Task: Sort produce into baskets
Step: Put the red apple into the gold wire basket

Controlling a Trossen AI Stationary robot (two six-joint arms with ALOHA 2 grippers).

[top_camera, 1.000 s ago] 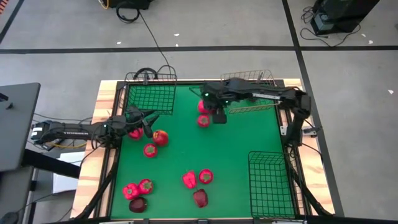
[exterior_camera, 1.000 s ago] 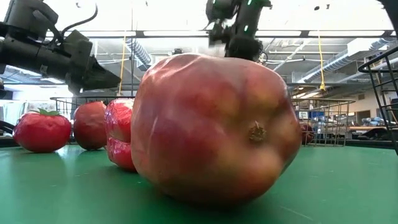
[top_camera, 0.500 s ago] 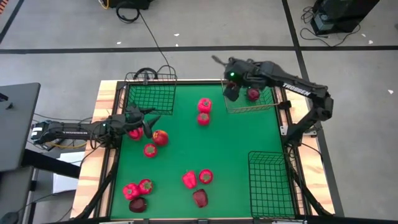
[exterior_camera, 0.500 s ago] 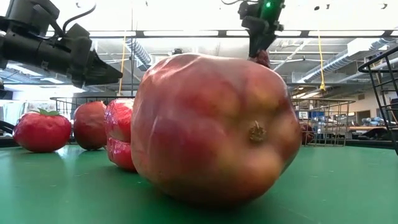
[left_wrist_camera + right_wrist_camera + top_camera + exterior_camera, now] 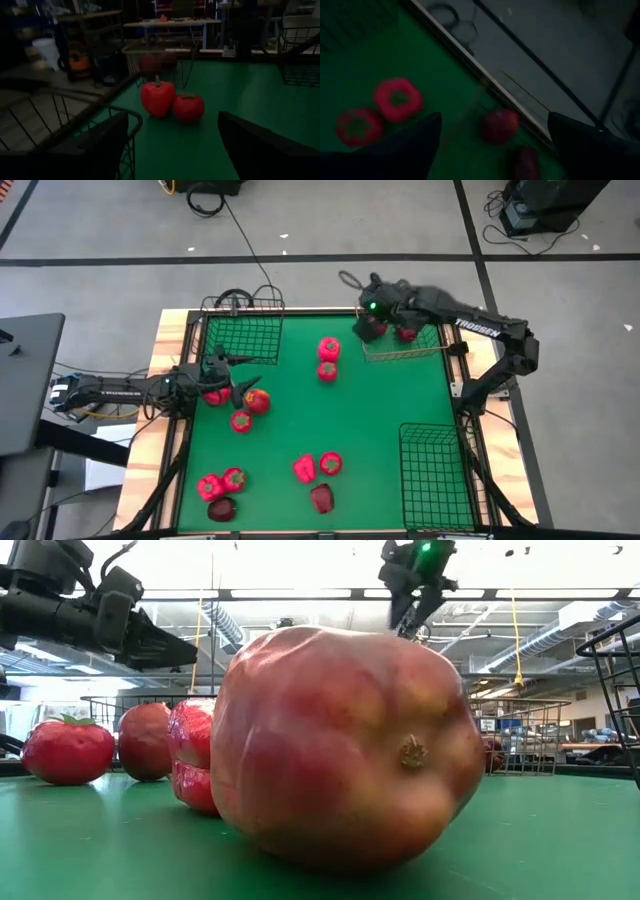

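My right gripper [image 5: 368,326] hangs open and empty over the gold wire basket [image 5: 425,350] at the far right. Two dark red apples [image 5: 500,125] [image 5: 527,163] lie in that basket below it. A red pepper [image 5: 328,348] and a tomato [image 5: 327,371] rest on the green mat beside the basket. My left gripper [image 5: 238,373] stands open and level near the table's left edge, beside the squarish black basket [image 5: 240,335]. A red piece [image 5: 214,395] lies by its fingers; whether they touch, I cannot tell. A tomato [image 5: 257,400] lies just ahead.
A longer black basket [image 5: 435,475] stands at the near right. Loose produce lies near the front: a pepper [image 5: 305,469], a tomato [image 5: 330,463], an apple [image 5: 322,498] and three pieces at the near left [image 5: 220,485]. The mat's middle right is bare.
My right gripper has risen and gone from the two pieces at mid-table toward the far right edge with a dark red apple, rolling as it went. Over the gold basket it has opened, and the apple now lies in the basket. My left gripper has opened wider in place.
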